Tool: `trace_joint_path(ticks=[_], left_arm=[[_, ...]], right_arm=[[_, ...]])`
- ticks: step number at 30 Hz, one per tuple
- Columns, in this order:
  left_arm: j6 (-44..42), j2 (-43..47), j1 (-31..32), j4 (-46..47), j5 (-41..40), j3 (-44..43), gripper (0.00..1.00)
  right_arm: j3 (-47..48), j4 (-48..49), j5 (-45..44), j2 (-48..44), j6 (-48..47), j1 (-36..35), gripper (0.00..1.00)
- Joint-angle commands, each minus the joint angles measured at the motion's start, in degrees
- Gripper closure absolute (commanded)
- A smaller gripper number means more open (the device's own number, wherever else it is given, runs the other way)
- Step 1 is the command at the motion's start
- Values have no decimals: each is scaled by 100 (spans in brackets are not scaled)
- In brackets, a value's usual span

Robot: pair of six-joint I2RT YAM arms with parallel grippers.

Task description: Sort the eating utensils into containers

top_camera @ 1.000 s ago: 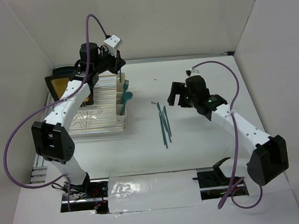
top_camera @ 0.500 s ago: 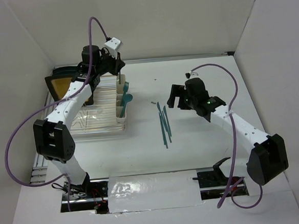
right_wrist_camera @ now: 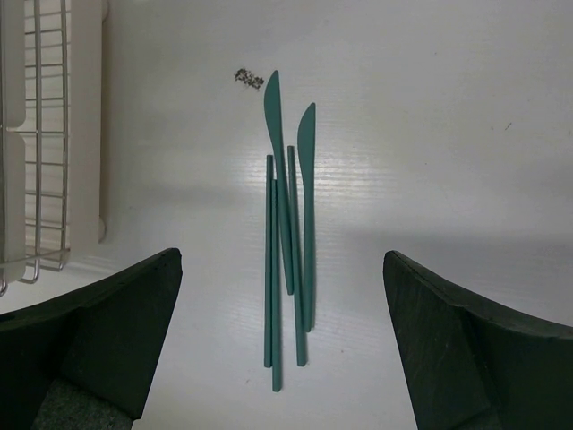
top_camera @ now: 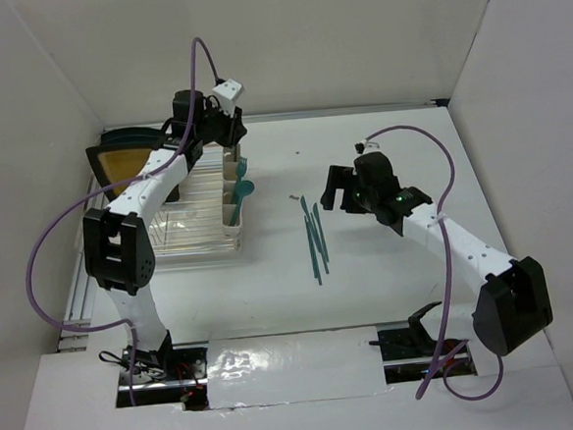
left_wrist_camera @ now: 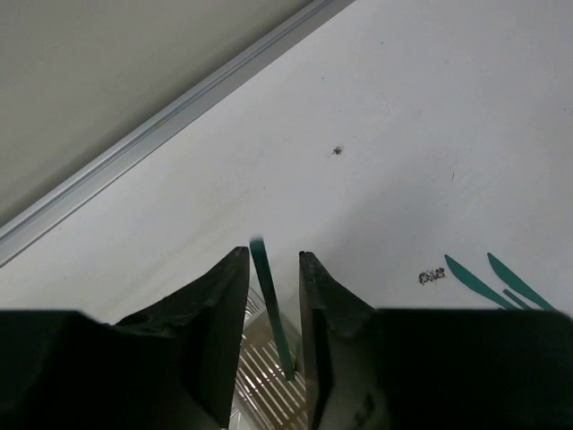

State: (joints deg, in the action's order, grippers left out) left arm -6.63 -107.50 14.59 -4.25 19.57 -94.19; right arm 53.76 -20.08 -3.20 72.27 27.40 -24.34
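Several teal utensils (top_camera: 314, 235) lie side by side on the white table; in the right wrist view (right_wrist_camera: 304, 197) two show knife blades. My right gripper (top_camera: 332, 190) hovers over their handle ends, wide open and empty (right_wrist_camera: 282, 258). The cream cups (top_camera: 233, 187) stand along the rack's right side and hold a spoon (top_camera: 246, 185) and a fork (top_camera: 242, 163). My left gripper (top_camera: 229, 130) is above the far cup. In the left wrist view its jaws (left_wrist_camera: 273, 260) stand slightly apart round a teal handle (left_wrist_camera: 273, 309) that stands in the slatted cup (left_wrist_camera: 255, 381) and touches neither finger.
A wire dish rack (top_camera: 183, 217) on a clear tray sits left of the cups. A tan-and-black board (top_camera: 115, 160) leans at the far left. A small dark speck (top_camera: 293, 197) lies beyond the loose utensils. White walls enclose the table.
My left gripper has come down a little above the cups. The right arm has barely moved.
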Motion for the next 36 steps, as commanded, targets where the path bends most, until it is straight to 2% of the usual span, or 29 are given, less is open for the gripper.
trace_joint_path(ticks=[1,5,6,7,8,11,14,16,20,24,25,31,36], left_arm=[[-128,-34,61,3,-6,-292,57],[-93,45,53,91,-59,-398,40],[-119,28,53,74,-137,-476,30],[-101,28,61,74,-173,-556,25],[-93,-25,70,-5,-217,-696,16],[-101,-69,70,-180,-558,-1003,3],[214,19,-35,-453,-359,-1389,0],[626,255,-350,-856,264,-1531,0],[1454,940,-694,-823,1248,-1322,0],[1454,1669,-729,-963,1514,-1040,0],[1437,1784,-729,-998,1558,-892,0],[1463,2522,-720,-1166,1786,-14,0],[1358,3182,-721,-876,1875,682,0]], right_arm=[[-102,259,65,24,-6,34,0],[-164,259,223,138,-6,-1,0],[-216,259,224,156,11,-10,0],[-217,259,224,156,3,-10,0],[-217,319,284,173,11,-1,0],[-287,320,338,156,2,-10,0],[-453,425,399,138,-6,-45,0],[-550,505,399,199,11,-71,1],[-691,557,268,560,73,-176,10],[-691,557,-13,841,55,-378,24],[-691,557,-14,937,38,-422,31],[-568,672,-505,1560,20,-835,41],[-296,672,-954,1975,29,-915,53]])
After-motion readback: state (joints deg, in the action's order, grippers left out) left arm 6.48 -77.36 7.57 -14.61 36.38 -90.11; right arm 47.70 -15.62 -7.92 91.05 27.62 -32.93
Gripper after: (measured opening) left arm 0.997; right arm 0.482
